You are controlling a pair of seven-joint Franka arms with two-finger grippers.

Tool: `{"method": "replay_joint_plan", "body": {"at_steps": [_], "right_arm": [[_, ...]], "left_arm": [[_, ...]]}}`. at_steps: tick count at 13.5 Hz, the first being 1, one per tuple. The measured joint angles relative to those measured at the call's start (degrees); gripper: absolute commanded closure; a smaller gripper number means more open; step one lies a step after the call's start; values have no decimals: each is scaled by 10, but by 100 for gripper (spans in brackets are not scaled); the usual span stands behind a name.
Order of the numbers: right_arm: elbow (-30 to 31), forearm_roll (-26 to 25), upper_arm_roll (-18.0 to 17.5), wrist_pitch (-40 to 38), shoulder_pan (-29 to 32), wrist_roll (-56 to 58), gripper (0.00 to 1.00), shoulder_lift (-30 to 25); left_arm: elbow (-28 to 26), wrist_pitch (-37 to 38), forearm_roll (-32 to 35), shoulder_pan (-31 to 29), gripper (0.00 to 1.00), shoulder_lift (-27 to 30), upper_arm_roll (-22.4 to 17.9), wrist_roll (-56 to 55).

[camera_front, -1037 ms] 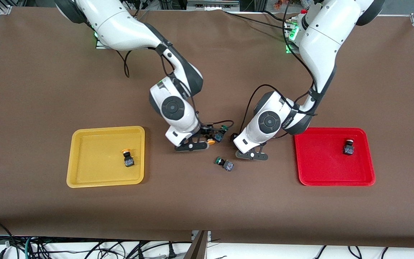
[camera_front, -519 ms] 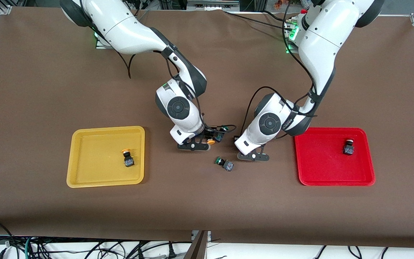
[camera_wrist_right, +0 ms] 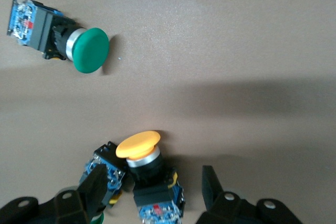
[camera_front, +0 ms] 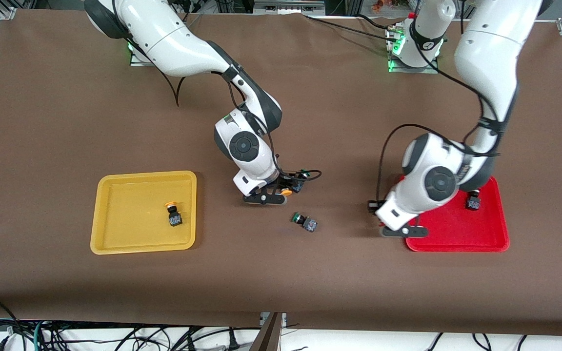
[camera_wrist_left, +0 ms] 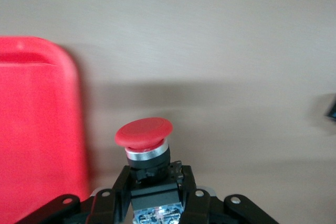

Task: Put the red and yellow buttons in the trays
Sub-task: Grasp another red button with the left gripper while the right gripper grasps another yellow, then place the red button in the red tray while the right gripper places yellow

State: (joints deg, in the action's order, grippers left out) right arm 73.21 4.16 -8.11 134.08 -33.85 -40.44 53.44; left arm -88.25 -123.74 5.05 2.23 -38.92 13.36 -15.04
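Observation:
My left gripper (camera_front: 401,230) is shut on a red-capped button (camera_wrist_left: 144,132), held over the brown table just beside the rim of the red tray (camera_front: 456,230), which also shows in the left wrist view (camera_wrist_left: 37,140). Another red button (camera_front: 472,201) lies in that tray. My right gripper (camera_front: 265,197) is low on the table mid-way between the trays, open, its fingers (camera_wrist_right: 212,188) either side of an orange-yellow-capped button (camera_wrist_right: 138,145), seen too in the front view (camera_front: 286,192). The yellow tray (camera_front: 130,219) holds another yellow button (camera_front: 172,214).
A green-capped switch (camera_front: 300,185) lies touching the yellow button, its blue body (camera_wrist_right: 103,168) against one right finger. A second green-capped switch (camera_front: 305,222) lies nearer the front camera, also in the right wrist view (camera_wrist_right: 88,51). Cables trail from both wrists.
My left arm has swung from the table's middle toward the red tray, carrying the red button. My right gripper has shifted slightly closer around the yellow button.

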Motion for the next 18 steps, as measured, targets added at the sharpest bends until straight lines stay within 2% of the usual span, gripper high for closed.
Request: {"method": "replay_joint_plan", "body": {"at_steps": [3,5,7,9,13,14,15,16,17,18], "right_arm": [[1,0,0,15,-5,0,19,9],[1,0,0,21,-6,0,26,13],[1,0,0,29,-7,1,42,15],[1,0,0,40,-6,2,58,15],[0,1,2,43,7,3,60,15],[0,1,2,43,7,3,60,15],[0,1,2,43,7,3,67,15],[1,1,2,43,7,3,74,15],[0,1,2,43,7,3,81,14],[1,1,2,42,7,5,81,14]], "left_arm": [[-9,9,0,-62,100,2,-1,93],[-24,9,0,-107,100,1,0,161],[-40,8,0,-139,100,1,2,201],[-53,8,0,-147,100,2,3,212],[-97,-29,0,-146,100,5,15,213],[-111,-44,0,-146,92,6,16,213],[-122,-54,0,-146,58,7,15,213],[-128,-58,0,-146,12,8,16,212],[-129,-58,0,-146,0,9,16,211],[-128,-61,0,-146,0,13,16,211]]}}
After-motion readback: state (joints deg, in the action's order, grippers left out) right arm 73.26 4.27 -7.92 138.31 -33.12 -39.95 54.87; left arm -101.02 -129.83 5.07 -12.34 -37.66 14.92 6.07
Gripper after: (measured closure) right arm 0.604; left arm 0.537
